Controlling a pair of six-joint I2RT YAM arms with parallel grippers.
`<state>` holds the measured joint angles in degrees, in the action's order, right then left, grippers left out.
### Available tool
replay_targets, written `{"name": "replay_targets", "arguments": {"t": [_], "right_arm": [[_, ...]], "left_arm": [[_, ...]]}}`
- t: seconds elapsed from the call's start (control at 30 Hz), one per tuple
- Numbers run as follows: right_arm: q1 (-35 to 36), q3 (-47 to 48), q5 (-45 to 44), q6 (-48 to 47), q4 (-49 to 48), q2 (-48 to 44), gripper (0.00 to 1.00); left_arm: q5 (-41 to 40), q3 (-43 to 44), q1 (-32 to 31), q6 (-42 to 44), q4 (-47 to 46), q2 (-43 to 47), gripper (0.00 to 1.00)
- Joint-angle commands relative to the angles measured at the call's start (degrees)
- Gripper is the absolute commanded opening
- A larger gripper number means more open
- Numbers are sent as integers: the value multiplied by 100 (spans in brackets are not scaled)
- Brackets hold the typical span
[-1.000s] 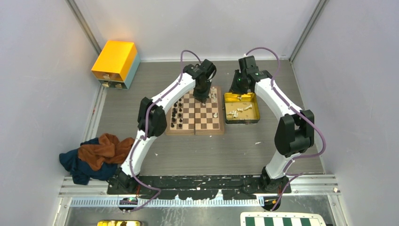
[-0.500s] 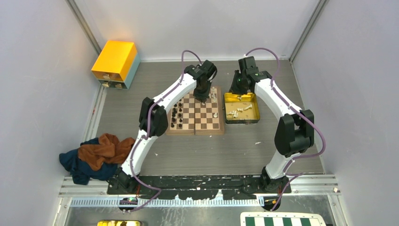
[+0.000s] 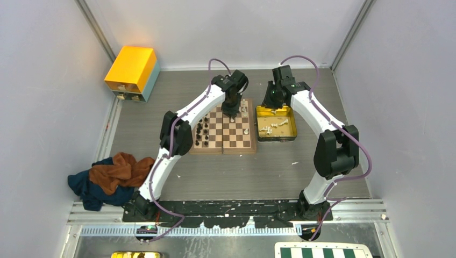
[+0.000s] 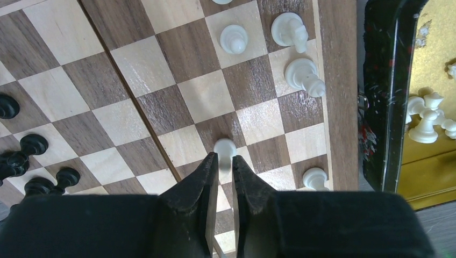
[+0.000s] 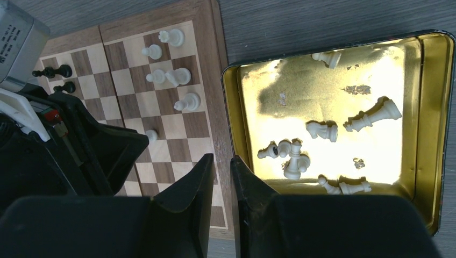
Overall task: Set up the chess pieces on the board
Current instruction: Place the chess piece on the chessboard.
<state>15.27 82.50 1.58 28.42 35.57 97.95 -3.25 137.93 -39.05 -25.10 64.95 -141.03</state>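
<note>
The board (image 3: 223, 141) lies mid-table, with black chess pieces (image 3: 201, 131) along its left side and a few white ones (image 3: 246, 130) on its right. In the left wrist view my left gripper (image 4: 224, 157) is shut on a white pawn (image 4: 225, 145) that stands upright on a dark square of the board (image 4: 134, 59). Other white pieces (image 4: 304, 75) stand near the right edge, and black pieces (image 4: 32, 145) show at the left. My right gripper (image 5: 222, 158) hovers over the board's right frame beside the gold tray (image 5: 430, 134), its jaws slightly open with nothing between them. Several white pieces (image 5: 293, 161) lie in the tray.
The gold tray (image 3: 276, 138) sits against the board's right side. A yellow box (image 3: 132, 70) stands at the back left. A heap of brown and blue cloth (image 3: 110, 174) lies at the near left. A green-and-white board (image 3: 322, 251) pokes in at the bottom edge.
The white pawn at the left gripper has moved slightly toward the near side. The left arm's wrist has shifted very slightly over the board's far edge; the right arm is still.
</note>
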Motion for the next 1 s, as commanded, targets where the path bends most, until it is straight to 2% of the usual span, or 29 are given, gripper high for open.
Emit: {"name": "replay_targets", "arguments": {"t": [0.0, 0.37, 0.57, 0.7, 0.97], "right_arm": [[-13, 34, 34, -6, -210, -122, 24], [-11, 28, 36, -58, -203, -115, 24], [-6, 170, -54, -214, -80, -127, 24], [12, 245, -138, -338, 60, -98, 26], [253, 394, -810, -720, 410, -23, 27]], "left_arm": [[15, 103, -42, 8, -174, -39, 18], [-129, 121, -46, 4, -208, 16, 19], [-389, 68, -44, 47, -284, 344, 28], [-542, -11, -42, 82, -331, 638, 31], [-686, -1056, -42, 76, -961, 1623, 31]]}}
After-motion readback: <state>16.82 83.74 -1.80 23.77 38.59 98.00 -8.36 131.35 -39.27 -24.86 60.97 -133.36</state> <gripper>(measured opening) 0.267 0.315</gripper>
